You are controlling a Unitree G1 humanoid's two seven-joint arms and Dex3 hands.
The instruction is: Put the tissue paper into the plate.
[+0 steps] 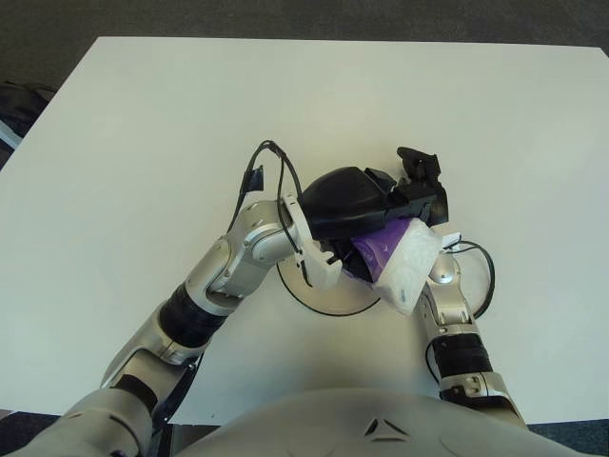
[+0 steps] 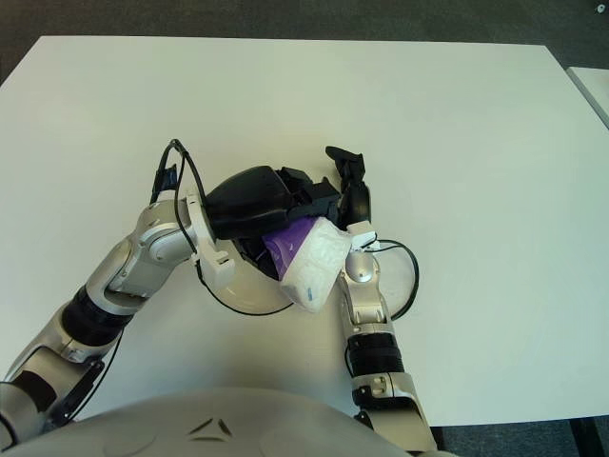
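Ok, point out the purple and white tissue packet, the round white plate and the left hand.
purple and white tissue packet (image 1: 407, 271), left eye view, white end.
round white plate (image 1: 324, 301), left eye view, bare lower rim.
left hand (image 1: 350, 195), left eye view, black back.

Left hand (image 2: 262, 214) over plate (image 2: 228, 293), fingers clamped round tissue pack (image 2: 309, 257). Pack purple and white, tilted, lower white end hanging past plate's right rim (whether it touches table, cannot tell). Right hand (image 2: 350, 190) just right of left hand, close behind pack's upper edge, right forearm running down beside pack. White table (image 2: 476, 143) underneath, cable looped by right wrist.
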